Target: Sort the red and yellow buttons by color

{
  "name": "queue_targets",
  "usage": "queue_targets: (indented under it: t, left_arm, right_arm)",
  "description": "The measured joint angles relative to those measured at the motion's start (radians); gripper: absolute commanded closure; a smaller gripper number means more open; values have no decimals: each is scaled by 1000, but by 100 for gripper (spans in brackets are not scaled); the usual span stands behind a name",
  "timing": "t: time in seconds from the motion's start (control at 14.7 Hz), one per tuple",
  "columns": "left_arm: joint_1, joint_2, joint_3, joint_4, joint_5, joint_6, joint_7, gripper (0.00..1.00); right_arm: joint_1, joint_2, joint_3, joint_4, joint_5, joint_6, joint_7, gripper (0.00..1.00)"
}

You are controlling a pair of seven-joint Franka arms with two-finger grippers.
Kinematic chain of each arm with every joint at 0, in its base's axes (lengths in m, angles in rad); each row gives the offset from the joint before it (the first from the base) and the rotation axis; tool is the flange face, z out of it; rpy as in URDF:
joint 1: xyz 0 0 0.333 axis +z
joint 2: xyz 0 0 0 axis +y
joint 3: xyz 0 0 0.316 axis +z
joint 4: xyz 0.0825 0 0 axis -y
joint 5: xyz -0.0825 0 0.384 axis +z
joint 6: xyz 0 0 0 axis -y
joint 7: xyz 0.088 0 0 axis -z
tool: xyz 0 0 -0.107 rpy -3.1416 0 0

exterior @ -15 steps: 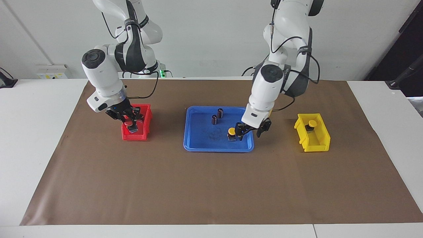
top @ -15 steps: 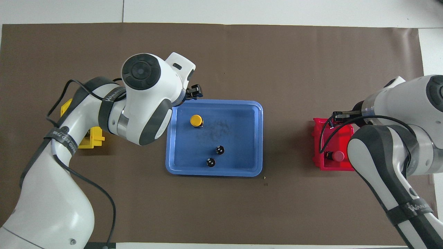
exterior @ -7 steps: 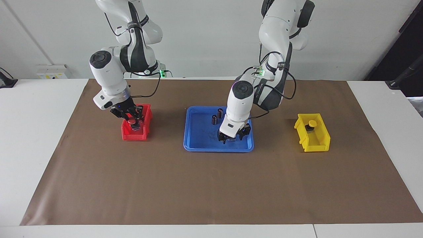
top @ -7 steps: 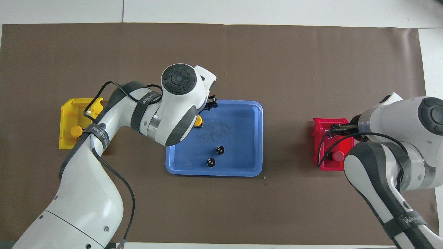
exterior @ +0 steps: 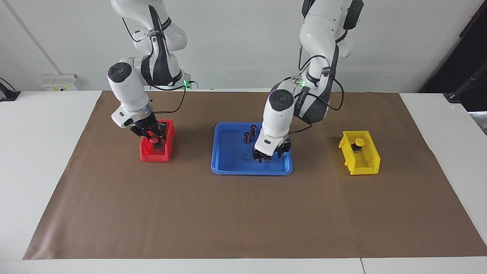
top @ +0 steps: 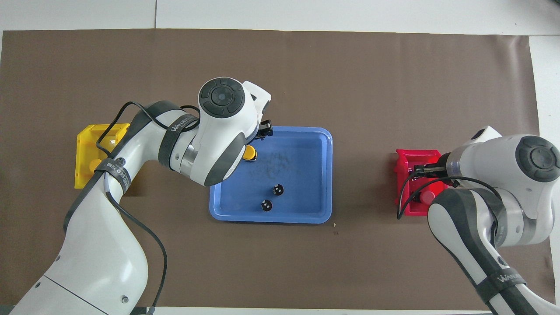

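My left gripper is coming down over the blue tray, open, its fingers just above a yellow button whose cap is partly covered by the arm in the overhead view. A second yellow button sits in the yellow bin. My right gripper hangs over the red bin, shut on a red button. Another red button lies in the red bin's part nearer to the robots.
Two dark cylinders stand in the tray, nearer to the robots than the yellow button. The tray sits mid-table on a brown mat, the red bin toward the right arm's end, the yellow bin toward the left arm's end.
My left gripper swung in from the tray's edge toward the yellow bin to over the yellow button and is coming down toward it. My right gripper shifted slightly over the red bin with its red button.
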Motion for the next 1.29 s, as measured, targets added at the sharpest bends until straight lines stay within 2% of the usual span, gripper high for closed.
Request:
queue_targets:
  t: [0.14, 0.27, 0.34, 0.41, 0.54, 0.61, 0.75, 0.88, 0.95, 1.15, 1.22, 1.29]
  left_arm:
    - [-1, -9, -1, -9, 0, -5, 0, 14]
    - [-8, -11, -3, -29, 0, -5, -1, 14]
    - [-12, -12, -3, -38, 0, -5, -2, 14]
    - [-15, -13, -3, -45, 0, -5, -4, 14]
    - [-17, -17, -4, -55, 0, -5, -12, 15]
    - [-20, -20, -4, -58, 0, -4, -15, 19]
    - [-25, -25, -4, -63, 0, -4, -21, 50]
    - [-26, -27, -4, -63, 0, -4, -26, 87]
    - [-26, -27, -4, -63, 0, -4, -26, 98]
    - [-26, -27, -1, -64, 0, -4, -27, 99]
    - [-26, -27, 1, -64, 0, -4, -27, 99]
    - [-24, -29, 6, -63, 0, -3, -27, 99]
  right_arm:
    - [0, 0, 0, -29, 0, 27, -3, 79]
    - [0, 0, 0, -46, 0, 32, -10, 74]
    - [0, 0, 0, -47, 0, 34, -19, 70]
    - [0, -1, 0, -47, 0, 35, -25, 56]
    - [0, -1, 0, -48, 0, 35, -31, 50]
    - [0, -1, 0, -48, 0, 35, -37, 49]
    - [0, -1, 0, -49, 0, 35, -45, 49]
    - [0, -1, 0, -45, 0, 31, -58, 48]
    - [0, -1, 0, -36, 0, 18, -63, 48]
    - [0, 0, 0, 34, 0, -77, -64, 44]
    - [0, 0, 0, 65, 0, -112, -64, 36]
    - [0, 0, 0, 96, 0, -149, -64, 15]
